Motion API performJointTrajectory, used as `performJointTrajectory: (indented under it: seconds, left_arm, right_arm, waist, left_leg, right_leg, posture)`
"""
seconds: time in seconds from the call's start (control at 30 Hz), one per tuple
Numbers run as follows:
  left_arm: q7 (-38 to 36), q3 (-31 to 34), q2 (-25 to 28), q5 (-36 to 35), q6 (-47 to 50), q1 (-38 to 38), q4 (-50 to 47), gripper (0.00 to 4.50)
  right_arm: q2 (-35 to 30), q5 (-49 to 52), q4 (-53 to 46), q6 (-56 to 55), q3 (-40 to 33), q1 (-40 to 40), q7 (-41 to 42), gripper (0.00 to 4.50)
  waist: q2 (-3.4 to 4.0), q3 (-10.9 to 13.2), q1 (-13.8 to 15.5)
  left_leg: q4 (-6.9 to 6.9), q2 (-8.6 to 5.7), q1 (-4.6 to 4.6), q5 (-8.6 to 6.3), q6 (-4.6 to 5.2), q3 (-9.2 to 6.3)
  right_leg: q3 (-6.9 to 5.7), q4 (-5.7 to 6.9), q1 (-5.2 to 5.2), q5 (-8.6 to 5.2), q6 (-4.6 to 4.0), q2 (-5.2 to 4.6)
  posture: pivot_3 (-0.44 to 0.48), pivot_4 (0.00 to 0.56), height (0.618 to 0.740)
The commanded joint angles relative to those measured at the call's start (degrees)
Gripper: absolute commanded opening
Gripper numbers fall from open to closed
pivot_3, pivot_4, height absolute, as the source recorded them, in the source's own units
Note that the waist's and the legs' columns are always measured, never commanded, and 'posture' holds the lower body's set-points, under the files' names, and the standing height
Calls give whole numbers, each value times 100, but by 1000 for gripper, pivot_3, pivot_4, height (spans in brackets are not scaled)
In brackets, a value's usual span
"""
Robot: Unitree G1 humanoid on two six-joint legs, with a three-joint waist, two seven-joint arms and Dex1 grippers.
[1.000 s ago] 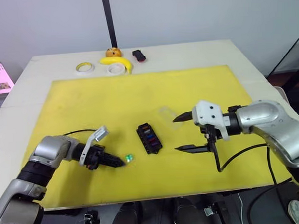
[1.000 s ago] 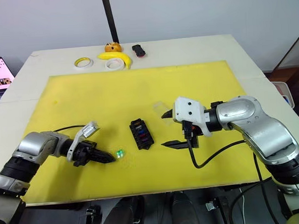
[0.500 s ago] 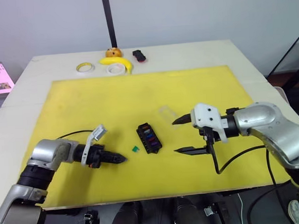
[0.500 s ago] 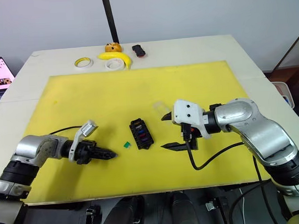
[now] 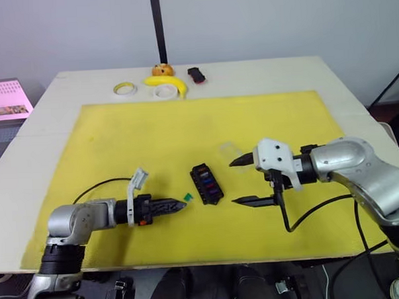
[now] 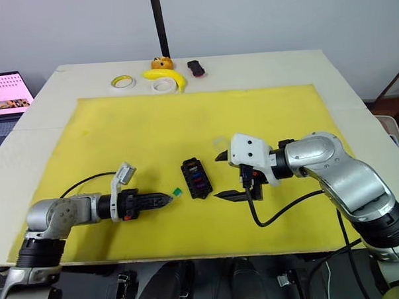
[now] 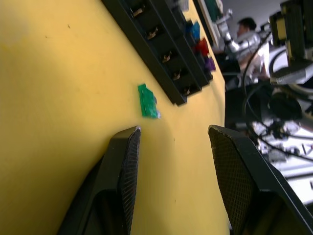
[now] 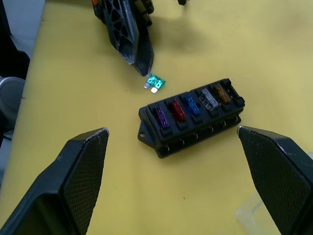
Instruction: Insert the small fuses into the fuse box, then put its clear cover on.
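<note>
On the yellow mat (image 5: 152,138), your green fuse (image 5: 186,197) lies loose between the left gripper (image 5: 180,205) and the fuse box (image 5: 206,184). Left fingers are parted, holding nothing. Your right gripper (image 5: 235,182) is spread wide, empty, beside the box.

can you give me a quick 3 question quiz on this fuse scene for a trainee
1. True or false: the green fuse is seated in the fuse box.
2. Which gripper is nearest the green fuse? A) left gripper B) right gripper
3. Fill in: the clear cover lies on the yellow ____.

Key
1. False; it lies loose on the mat beside the box.
2. A; its open fingers point at the fuse without touching it.
3. mat, near the open right gripper.
</note>
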Motion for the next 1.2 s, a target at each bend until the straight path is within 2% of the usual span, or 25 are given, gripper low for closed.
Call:
performJointTrajectory:
  seconds: [0.03,0.3,0.4,0.5,0.9,1.0,1.07,1.2]
  left_arm:
    - [380,-32,-173,-3,8,-12,75,2339]
    - [537,-144,-315,23,-267,-63,126,2339]
    - [531,-219,-309,64,-350,-69,153,1630]
    - [560,-285,-289,120,-470,-44,183,73]
    - [405,-351,34,72,-591,53,106,73]
    - [-24,-349,543,-49,-562,20,-147,73]
    - [-530,-429,1096,-96,-720,39,-469,73]
    - [-1698,-738,2188,611,-2339,32,-951,73]
  right_arm:
    - [32,21,-215,-27,-50,-138,-23,4500]
    - [47,34,-263,36,-38,-154,-60,4500]
    - [67,55,-309,74,-34,-145,-100,4500]
    - [70,65,-324,94,-41,-145,-106,4500]
    - [73,82,-339,132,-44,-141,-127,4500]
    - [53,109,-337,146,-58,-157,-96,4500]
    - [12,187,-314,203,-65,-203,3,4500]
    - [155,683,-183,781,-20,-631,233,4500]
  waist:
    - [0,0,36]
    - [0,0,38]
    - [0,0,41]
    - [0,0,36]
    - [1,-1,19]
    - [-3,2,-16]
    - [-12,7,-106]
    - [-10,8,-230]
  left_leg:
    - [0,-1,0,0,0,0]
    - [0,-3,1,0,1,-1]
    - [1,-5,2,0,1,-2]
    - [0,-4,2,0,1,-2]
    - [-1,-3,9,0,1,-5]
    - [-2,2,7,0,0,-6]
    - [-8,6,5,1,-1,-5]
    - [-23,14,-7,4,-7,-2]
  right_leg:
    - [0,-1,1,0,0,0]
    - [-2,-3,6,0,-1,-3]
    - [-3,-4,8,0,-1,-4]
    - [-4,-5,8,0,-1,-3]
    - [-7,-6,16,-2,-3,-3]
    - [-7,-4,11,-2,-4,1]
    - [-4,-3,3,-3,-5,5]
    - [1,1,-23,-10,-20,7]
  posture:
    - [0,150,740]
    - [0,150,740]
    - [0,150,740]
    - [0,150,740]
    - [0,150,740]
    - [0,150,740]
    - [0,150,740]
    - [0,150,740]
